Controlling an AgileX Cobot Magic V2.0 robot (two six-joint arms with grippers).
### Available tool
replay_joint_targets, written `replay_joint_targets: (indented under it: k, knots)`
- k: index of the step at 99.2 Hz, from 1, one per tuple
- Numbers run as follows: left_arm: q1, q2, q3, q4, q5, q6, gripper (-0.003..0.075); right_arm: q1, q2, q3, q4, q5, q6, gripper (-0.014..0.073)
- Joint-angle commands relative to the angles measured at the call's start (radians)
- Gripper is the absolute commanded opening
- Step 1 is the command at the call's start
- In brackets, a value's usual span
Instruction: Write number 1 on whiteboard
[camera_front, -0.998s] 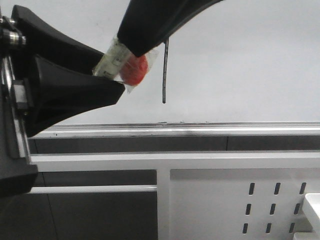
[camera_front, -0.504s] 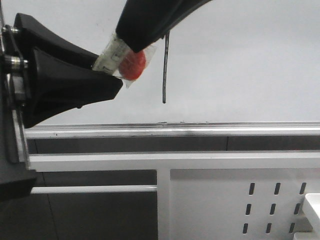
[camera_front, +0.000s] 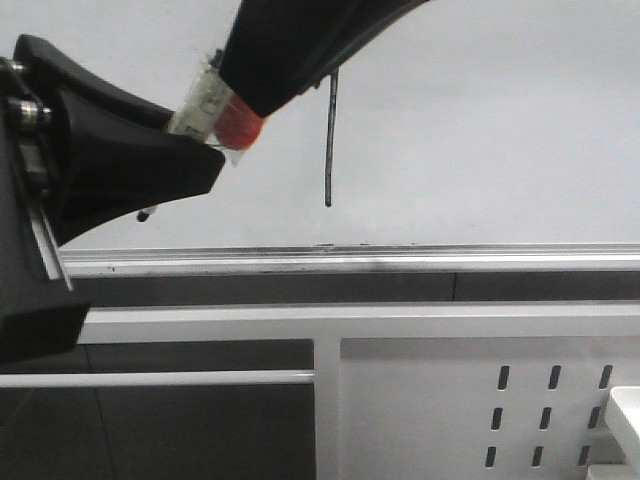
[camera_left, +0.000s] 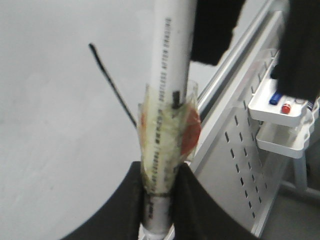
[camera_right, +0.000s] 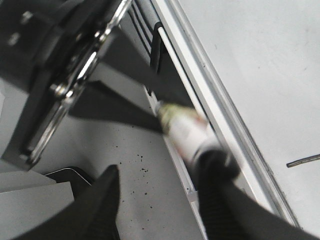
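Note:
The number 1 is a thin dark stroke on the whiteboard, also visible in the left wrist view. My left gripper is shut on the white marker pen with its red magnet, left of the stroke. The left wrist view shows the pen pinched between the fingers of the left gripper. My right gripper comes down from above over the pen's upper end. Seen from the right wrist, the right gripper stands open, the blurred pen beside one finger.
A silver rail runs along the whiteboard's lower edge. Below it is a white perforated metal panel. A white tray on the panel holds a blue and a red item. The left arm's body fills the frame's left side.
The left gripper and the marker pen have shifted left and slightly up, away from the stroke. The right arm has followed, now covering more of the red magnet. The stroke is unchanged.

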Motion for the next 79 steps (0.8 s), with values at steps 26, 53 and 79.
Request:
replay_joint_targets:
  k: [26,53,79]
  knots:
    - [-0.005,-0.013,0.063,-0.314,-0.294,-0.171,-0.002,-0.055,-0.185,-0.034,0.005,0.009,0.007,0.0078]
    - [-0.005,0.07,0.072,-0.318,-0.418,-0.347,-0.002,-0.104,-0.246,-0.03,0.005,0.086,0.014,-0.0069]
    - [-0.005,0.206,0.066,-0.339,-0.633,-0.387,-0.002,-0.104,-0.246,-0.03,0.005,0.094,0.014,-0.0069]
